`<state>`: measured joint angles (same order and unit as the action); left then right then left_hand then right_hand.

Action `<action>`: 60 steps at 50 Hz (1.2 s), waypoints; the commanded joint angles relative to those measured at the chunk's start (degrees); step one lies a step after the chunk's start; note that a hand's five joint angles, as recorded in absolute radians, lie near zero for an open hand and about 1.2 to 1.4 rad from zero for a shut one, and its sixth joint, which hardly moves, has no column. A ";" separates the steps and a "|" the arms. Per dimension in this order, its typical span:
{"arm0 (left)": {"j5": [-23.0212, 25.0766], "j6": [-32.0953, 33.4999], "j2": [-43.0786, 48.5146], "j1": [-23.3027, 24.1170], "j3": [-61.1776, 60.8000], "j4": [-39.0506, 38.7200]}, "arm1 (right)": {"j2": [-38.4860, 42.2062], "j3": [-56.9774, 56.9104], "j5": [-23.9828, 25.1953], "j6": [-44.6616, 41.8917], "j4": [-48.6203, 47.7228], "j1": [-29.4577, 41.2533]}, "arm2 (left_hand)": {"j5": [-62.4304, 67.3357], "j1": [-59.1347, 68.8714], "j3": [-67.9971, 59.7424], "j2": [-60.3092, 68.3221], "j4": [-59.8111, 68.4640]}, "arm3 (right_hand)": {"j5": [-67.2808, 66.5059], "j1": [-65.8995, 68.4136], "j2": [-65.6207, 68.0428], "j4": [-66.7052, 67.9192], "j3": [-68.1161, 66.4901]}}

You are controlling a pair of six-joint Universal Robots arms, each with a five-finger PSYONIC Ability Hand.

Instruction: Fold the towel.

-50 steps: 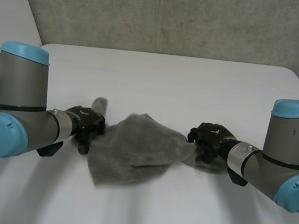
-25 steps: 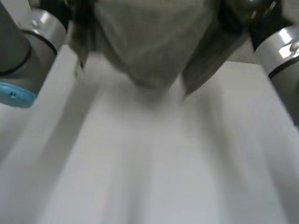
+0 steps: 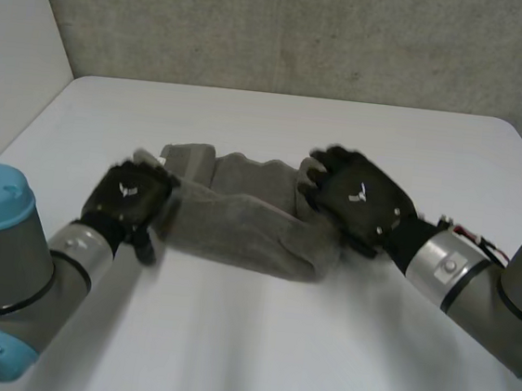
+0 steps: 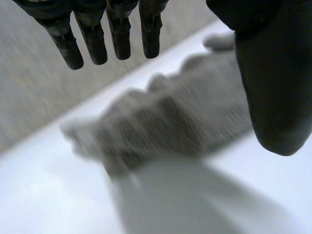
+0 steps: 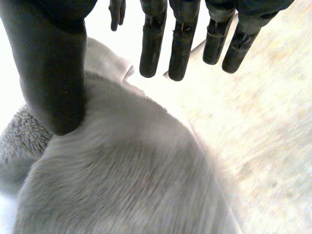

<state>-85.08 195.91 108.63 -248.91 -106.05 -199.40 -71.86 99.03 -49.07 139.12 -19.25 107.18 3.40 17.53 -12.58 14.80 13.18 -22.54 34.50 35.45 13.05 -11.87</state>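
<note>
Head view: a white table (image 3: pixel 254 354) with a grey towel (image 3: pixel 239 226) bunched in a long heap at mid-frame. The right hand (image 3: pixel 359 198) is over its right end and the left hand (image 3: pixel 128 196) beside its left end, both with fingers straight, holding nothing.

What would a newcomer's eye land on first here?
A grey towel lies bunched in a long heap on the white table. The black left hand is beside one end and the right hand over the other, both with fingers straight.
</note>
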 commanded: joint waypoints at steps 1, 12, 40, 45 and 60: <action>0.00 0.35 -0.60 -2.28 2.33 5.51 | -0.12 -1.64 -3.04 -2.99 9.65 -2.24 | -2.35 -6.48 2.58 -3.75 -3.18 | 5.79 -7.75 -8.71 -3.05 1.87; 0.36 0.62 -1.85 -2.46 10.59 7.54 | -1.62 -4.99 -13.58 15.70 13.80 -1.53 | -2.18 -6.31 2.58 -3.58 -3.18 | 7.65 -9.61 -10.56 -3.05 1.87; 17.32 18.46 31.64 -7.29 48.22 22.57 | 0.05 -0.59 -20.19 28.83 19.25 -2.24 | 11.62 7.48 2.58 10.21 -3.18 | 9.17 -11.13 -12.08 -3.05 1.87; 18.90 18.55 33.58 -7.91 49.71 24.59 | 0.32 -0.33 -20.10 28.31 18.98 -2.24 | 21.71 17.58 2.58 20.30 -3.18 | 9.17 -11.13 -12.08 -3.05 1.87; 21.28 18.99 23.84 -7.99 39.01 32.41 | 0.49 -0.51 -20.10 25.06 19.25 -2.24 | 41.22 37.09 2.58 39.82 -3.18 | -20.37 18.41 17.46 -3.05 1.87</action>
<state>-63.71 214.89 139.36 -256.74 -59.94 -167.39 -71.07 98.34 -69.07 166.42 -0.26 104.91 44.71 52.92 -12.58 53.72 13.18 -33.80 43.88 43.87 13.05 -11.87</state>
